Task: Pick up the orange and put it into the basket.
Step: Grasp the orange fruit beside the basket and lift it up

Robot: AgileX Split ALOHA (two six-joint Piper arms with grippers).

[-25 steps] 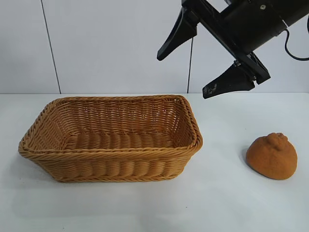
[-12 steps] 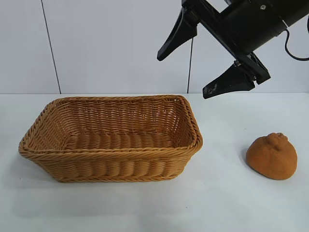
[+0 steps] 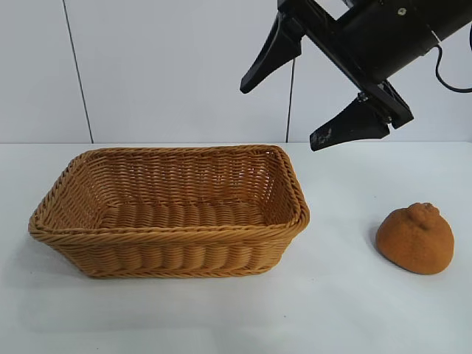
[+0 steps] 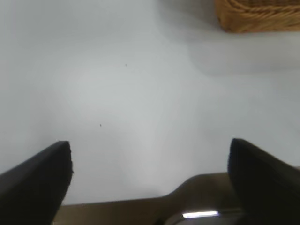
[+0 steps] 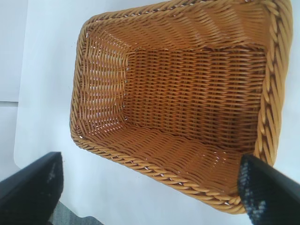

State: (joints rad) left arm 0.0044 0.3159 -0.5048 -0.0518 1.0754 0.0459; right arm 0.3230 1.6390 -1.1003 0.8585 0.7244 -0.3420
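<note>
Right pincer (image 3: 284,110) agape above basket (image 3: 169,232) rim — orange (image 3: 414,237) apart.

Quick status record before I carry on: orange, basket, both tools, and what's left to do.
orange: resting on the table, to the right of the basket, apart from it
basket: upright on the table, nothing inside
right tool: open, raised in the air above the basket's right end, holding nothing
left tool: open, over bare table, near a basket corner
remaining: orange not yet grasped
</note>
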